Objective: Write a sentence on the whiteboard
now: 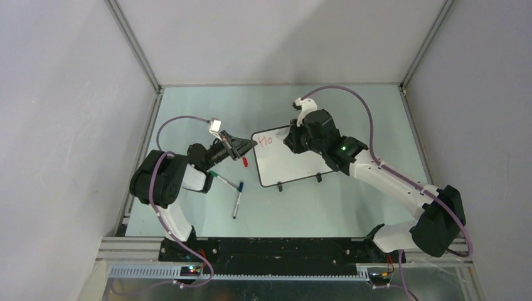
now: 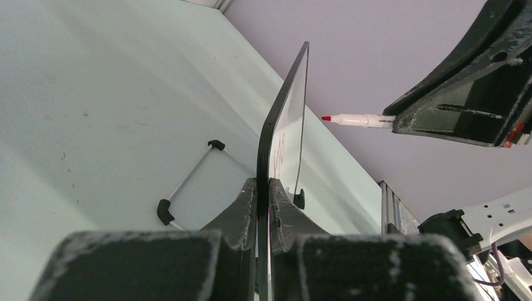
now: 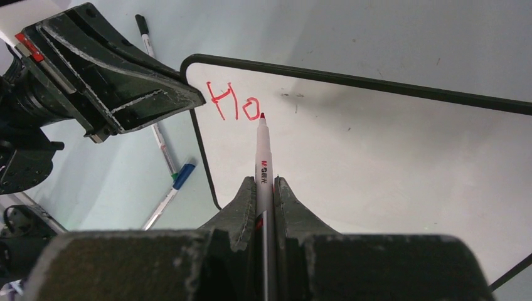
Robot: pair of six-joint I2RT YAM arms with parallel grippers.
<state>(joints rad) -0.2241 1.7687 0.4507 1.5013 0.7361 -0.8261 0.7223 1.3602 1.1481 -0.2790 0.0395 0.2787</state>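
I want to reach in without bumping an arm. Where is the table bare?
Bare: the near strip of table, from the whiteboard's feet to the front edge, and the far strip behind the board. Crowded: left of the board, where the left gripper clamps its edge near two loose pens.

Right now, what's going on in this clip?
The left arm's fingers are shut on one corner of the whiteboard, steadying it. The right arm's fingers grip a red marker, its tip just right of the red letters "Ho", which are all that is written. Whether the tip touches the board is unclear. Two spare markers lie on the table near the left arm.
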